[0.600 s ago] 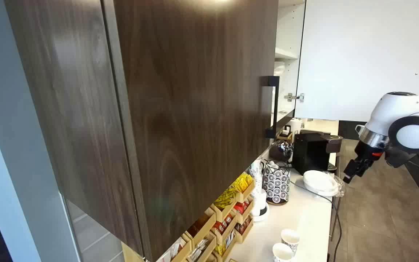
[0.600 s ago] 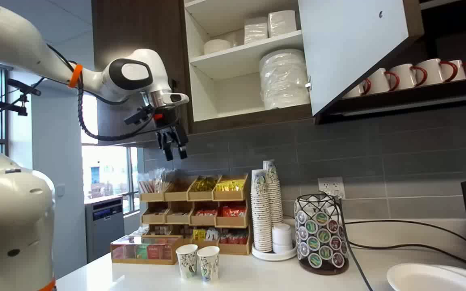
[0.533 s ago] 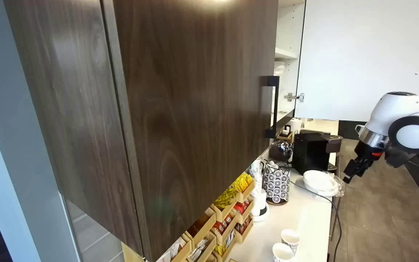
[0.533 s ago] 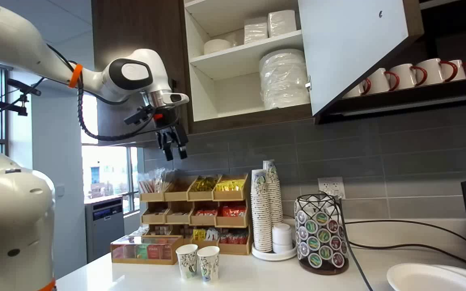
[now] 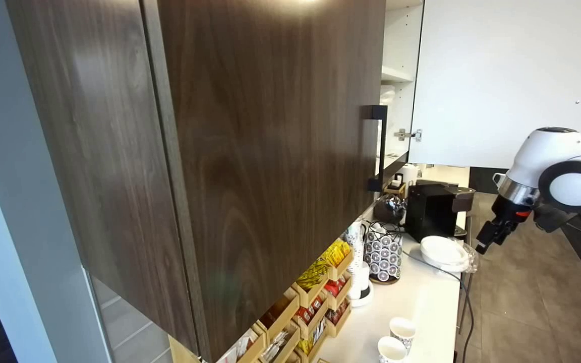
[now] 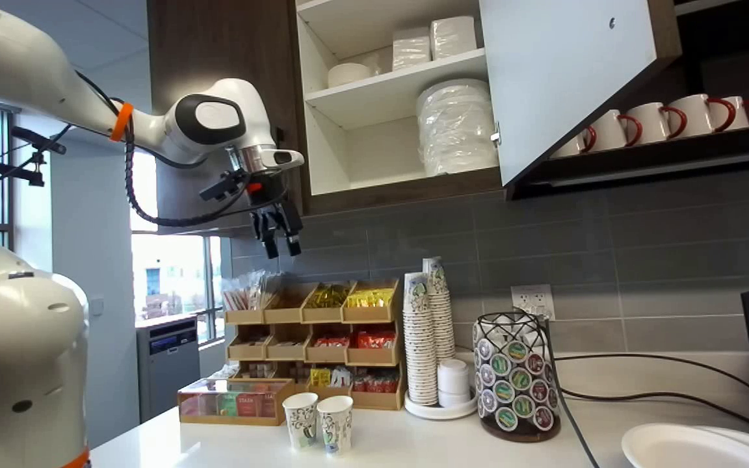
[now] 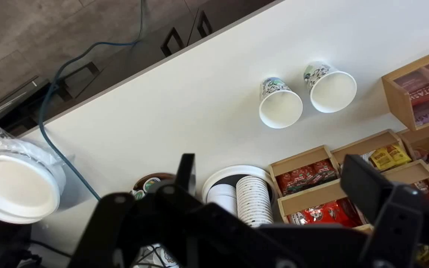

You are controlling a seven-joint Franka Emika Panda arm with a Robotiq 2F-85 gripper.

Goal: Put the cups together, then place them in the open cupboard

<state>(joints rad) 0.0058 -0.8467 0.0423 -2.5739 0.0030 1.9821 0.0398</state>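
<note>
Two alike white paper cups with a leafy print stand upright side by side on the counter, a narrow gap between them in the wrist view. One cup (image 6: 300,422) is left of the other cup (image 6: 335,426) in an exterior view; both also show in the wrist view as a cup (image 7: 330,87) and a cup (image 7: 279,106). The open cupboard (image 6: 374,159) has dark wood-grain outside and pale shelves; its open door (image 5: 502,80) also shows. My gripper (image 6: 282,247) is open and empty, above counter height and below the cupboard's bottom; its fingers show wide apart in the wrist view (image 7: 274,178).
Wrapped white stacks (image 6: 456,127) fill the cupboard's right side. On the counter are a packet rack (image 6: 368,318), tall cup stacks (image 6: 420,351), a pod holder (image 6: 517,383), a tea box (image 6: 231,403), white plates (image 7: 17,186) and a cable (image 7: 56,149).
</note>
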